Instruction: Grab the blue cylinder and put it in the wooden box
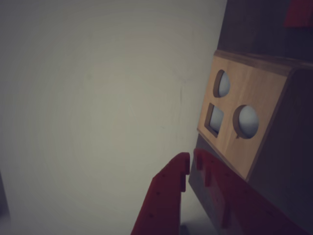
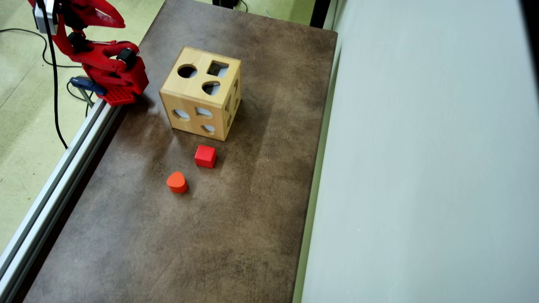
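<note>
No blue cylinder shows in either view. The wooden box (image 2: 191, 90), a pale cube with shaped holes in its top and sides, stands on the brown table at the back left in the overhead view. It fills the right side of the wrist view (image 1: 254, 83). My red gripper (image 2: 120, 21) is folded back at the top left corner of the overhead view, well left of the box and above the table edge. In the wrist view the gripper (image 1: 190, 155) is shut, its tips nearly touching and nothing between them.
A red cube (image 2: 205, 156) and an orange rounded-triangle block (image 2: 177, 182) lie on the table (image 2: 236, 219) in front of the box. A metal rail (image 2: 54, 185) runs along the left edge. A grey wall (image 2: 421, 168) bounds the right side.
</note>
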